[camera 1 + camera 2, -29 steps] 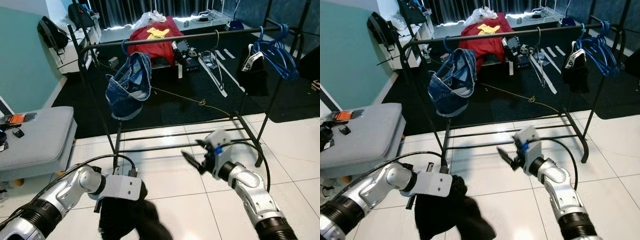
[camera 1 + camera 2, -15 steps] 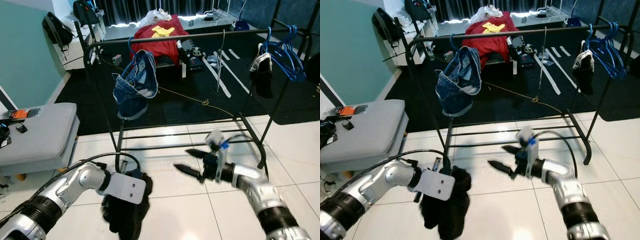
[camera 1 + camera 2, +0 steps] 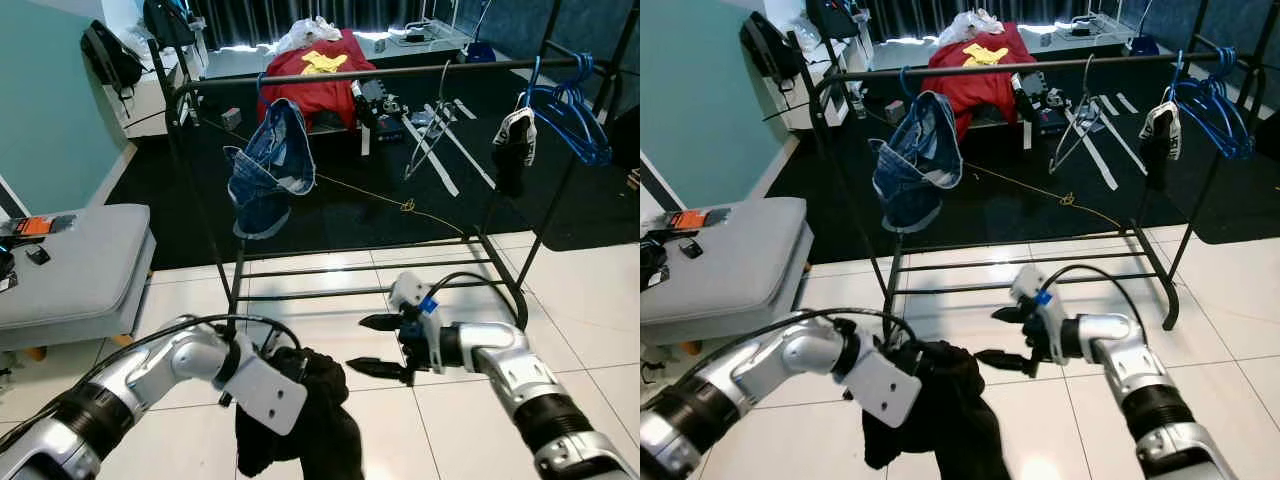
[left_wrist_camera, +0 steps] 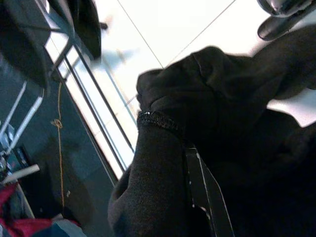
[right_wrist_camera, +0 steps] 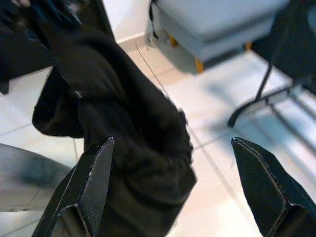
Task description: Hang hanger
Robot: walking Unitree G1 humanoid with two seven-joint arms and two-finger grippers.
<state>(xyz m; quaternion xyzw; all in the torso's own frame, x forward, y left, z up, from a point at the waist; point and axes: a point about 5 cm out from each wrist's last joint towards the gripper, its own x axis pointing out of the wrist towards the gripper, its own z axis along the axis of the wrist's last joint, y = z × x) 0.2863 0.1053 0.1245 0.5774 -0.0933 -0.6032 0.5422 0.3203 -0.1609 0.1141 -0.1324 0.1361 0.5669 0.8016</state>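
1. Fingers of the right gripper (image 3: pixel 381 345) stood wide apart and held nothing, their tips pointing at the black garment (image 3: pixel 305 420).
2. Whether the left gripper (image 3: pixel 908 362) was closed on the garment I could not tell; its fingers were buried in the cloth, which hung from it in a bunch just above the floor (image 3: pixel 330 310).
3. In the left wrist view a dark bar (image 4: pixel 207 195) ran through the folds, perhaps the hanger, though that was not certain.
4. The rack (image 3: pixel 400 72) stood beyond both arms, its top rail carrying denim shorts (image 3: pixel 265 170) near the left end, a bare hanger (image 3: pixel 430 115) at the middle, and blue hangers (image 3: pixel 565 110) with a dark garment (image 3: pixel 508 145) near the right end.
5. The left arm reached forward and inward, elbow bent, wrist low; the right arm reached inward across the body at about the same height, fingers level.
6. To do this step well, I judged the right gripper should find the hook before closing, rather than pinching loose cloth.
7. Both arms would then need to lift together so the garment cleared the lower bars, and aim for the open stretch of rail between the shorts and the bare hanger.
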